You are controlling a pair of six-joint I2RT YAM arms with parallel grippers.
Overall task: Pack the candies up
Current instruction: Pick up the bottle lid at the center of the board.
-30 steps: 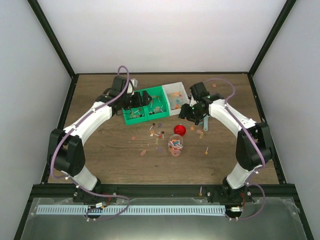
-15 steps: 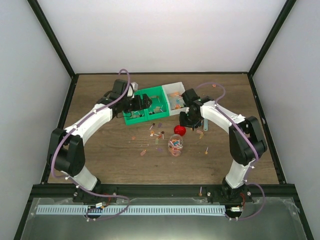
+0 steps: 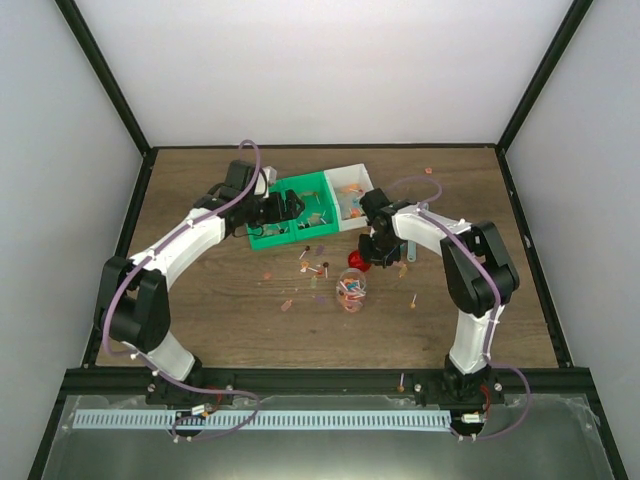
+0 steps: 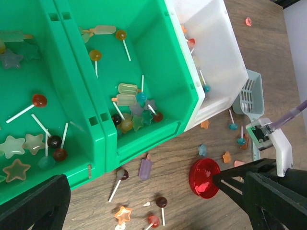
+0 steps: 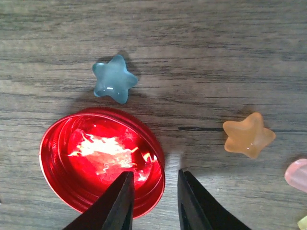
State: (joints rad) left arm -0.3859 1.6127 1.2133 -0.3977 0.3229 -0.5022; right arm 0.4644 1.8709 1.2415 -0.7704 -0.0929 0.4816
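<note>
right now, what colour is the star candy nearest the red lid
Pale blue. The star candy lies beside the red lid, clearest in the right wrist view.

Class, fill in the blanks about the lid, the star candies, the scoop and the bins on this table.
1. The right gripper straddles the rim of the ____ lid.
2. The star nearest the lid is ____.
3. The scoop lies on the table beside the ____ bin.

Missing words: red; blue; white.
</note>
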